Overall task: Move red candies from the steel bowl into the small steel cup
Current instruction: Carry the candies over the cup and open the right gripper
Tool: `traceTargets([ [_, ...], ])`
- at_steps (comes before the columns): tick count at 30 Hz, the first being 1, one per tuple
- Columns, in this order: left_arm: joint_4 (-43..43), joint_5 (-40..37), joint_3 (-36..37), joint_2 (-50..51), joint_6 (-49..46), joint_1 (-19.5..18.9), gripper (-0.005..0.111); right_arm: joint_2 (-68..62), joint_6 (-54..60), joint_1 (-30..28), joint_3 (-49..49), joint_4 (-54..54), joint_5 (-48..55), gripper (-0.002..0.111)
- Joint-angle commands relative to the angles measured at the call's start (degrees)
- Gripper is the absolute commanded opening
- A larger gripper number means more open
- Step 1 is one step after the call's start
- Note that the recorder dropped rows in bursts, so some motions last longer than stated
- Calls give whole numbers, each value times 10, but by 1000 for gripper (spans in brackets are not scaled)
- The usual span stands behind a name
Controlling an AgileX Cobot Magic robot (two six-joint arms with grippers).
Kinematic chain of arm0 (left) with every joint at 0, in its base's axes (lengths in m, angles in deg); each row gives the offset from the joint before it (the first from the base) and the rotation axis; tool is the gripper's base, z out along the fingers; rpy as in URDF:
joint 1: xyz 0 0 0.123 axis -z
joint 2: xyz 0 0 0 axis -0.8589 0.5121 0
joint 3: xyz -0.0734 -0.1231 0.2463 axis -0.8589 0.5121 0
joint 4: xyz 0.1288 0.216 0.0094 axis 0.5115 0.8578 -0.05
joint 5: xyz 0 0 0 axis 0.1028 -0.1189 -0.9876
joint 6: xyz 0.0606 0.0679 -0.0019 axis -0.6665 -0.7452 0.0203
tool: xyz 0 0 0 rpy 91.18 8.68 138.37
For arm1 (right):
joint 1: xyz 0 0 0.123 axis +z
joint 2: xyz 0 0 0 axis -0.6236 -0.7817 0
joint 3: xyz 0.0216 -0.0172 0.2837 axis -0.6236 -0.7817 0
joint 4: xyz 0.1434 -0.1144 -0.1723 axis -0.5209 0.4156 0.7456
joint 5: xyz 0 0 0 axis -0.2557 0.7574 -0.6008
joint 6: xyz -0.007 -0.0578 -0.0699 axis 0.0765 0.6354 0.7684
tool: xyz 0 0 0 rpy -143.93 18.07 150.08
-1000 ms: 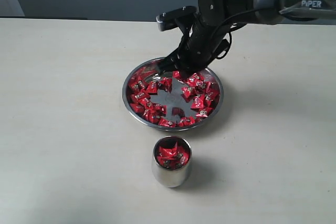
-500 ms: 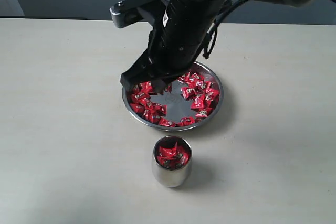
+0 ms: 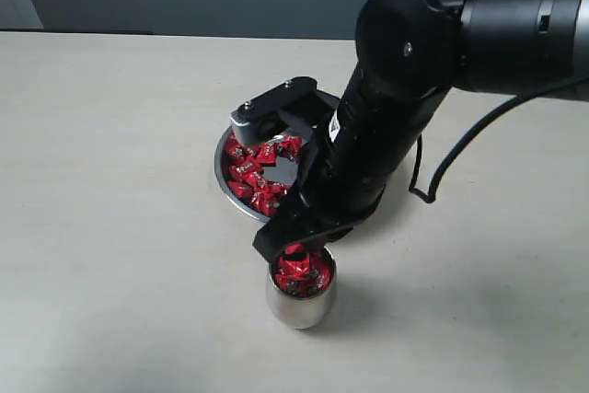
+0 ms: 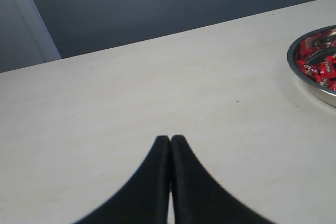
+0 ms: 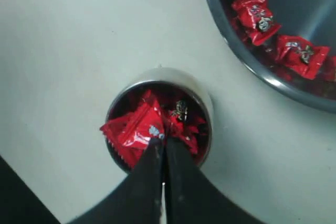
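Your right tool (image 5: 160, 148) is pinched tight on a corner of one red candy (image 5: 134, 129), whose length runs out across the rim of the small steel cup (image 3: 299, 308). The cup stands upright, mouth up, heaped with red candies (image 3: 304, 273). The steel bowl (image 3: 224, 172) sits near it but apart. Bare worktop (image 3: 110, 246) lies open all round. Your left tool (image 4: 170, 141) is closed on nothing.
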Motion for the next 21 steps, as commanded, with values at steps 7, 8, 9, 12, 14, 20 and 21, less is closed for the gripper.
traceTargets([
  [7, 0, 4, -1, -2, 3, 0, 0, -42, 14, 0, -10, -15, -19, -1],
  [8, 0, 4, -1, -2, 3, 0, 0, -42, 14, 0, -10, -15, -19, -1],
  [9, 0, 4, -1, -2, 3, 0, 0, -43, 14, 0, -10, -15, -18, -1],
  [12, 0, 4, -1, -2, 3, 0, 0, -43, 37, 0, -10, -17, -3, 1],
  [14, 0, 4, -1, -2, 3, 0, 0, -42, 40, 0, -10, -18, 4, 8],
  [20, 0, 4, -1, -2, 3, 0, 0, -42, 41, 0, -10, -18, 9, 28],
  [21, 0, 4, -1, -2, 3, 0, 0, -42, 41, 0, -10, -18, 7, 28],
])
